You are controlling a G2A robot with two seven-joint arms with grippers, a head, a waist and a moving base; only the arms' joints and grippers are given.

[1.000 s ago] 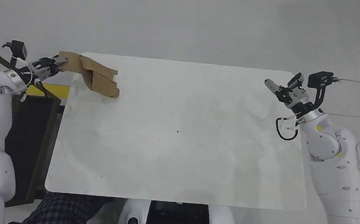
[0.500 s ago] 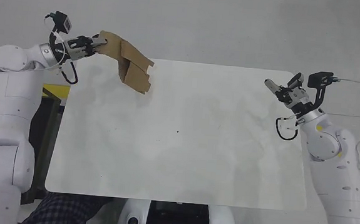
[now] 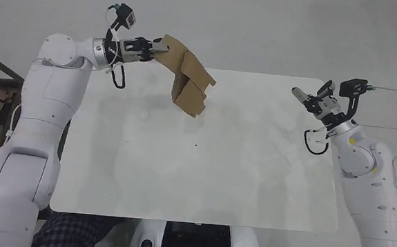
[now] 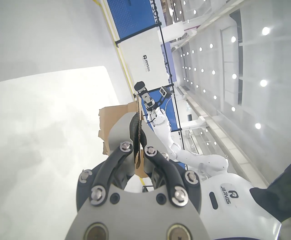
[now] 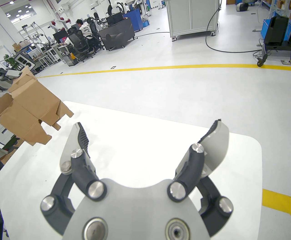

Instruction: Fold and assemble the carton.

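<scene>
A flat-folded brown carton (image 3: 190,81) hangs in the air over the far edge of the white table (image 3: 195,165), left of centre. My left gripper (image 3: 161,47) is shut on the carton's upper flap, and the rest of the cardboard droops down toward the table. In the left wrist view the carton (image 4: 113,118) is pinched edge-on between the left gripper (image 4: 137,129) fingers. My right gripper (image 3: 303,95) stands open and empty above the table's far right corner. The right wrist view shows the carton (image 5: 29,109) far off beyond the open right gripper (image 5: 147,131).
The white table's surface spreads bare below both arms. A person's dark checked sleeve (image 3: 73,234) shows at the near left edge of the table. Beyond the table's far edge is grey floor.
My left arm has swung right along the table's far edge, carrying the carton from the far left corner to left of centre. The right arm has kept still.
</scene>
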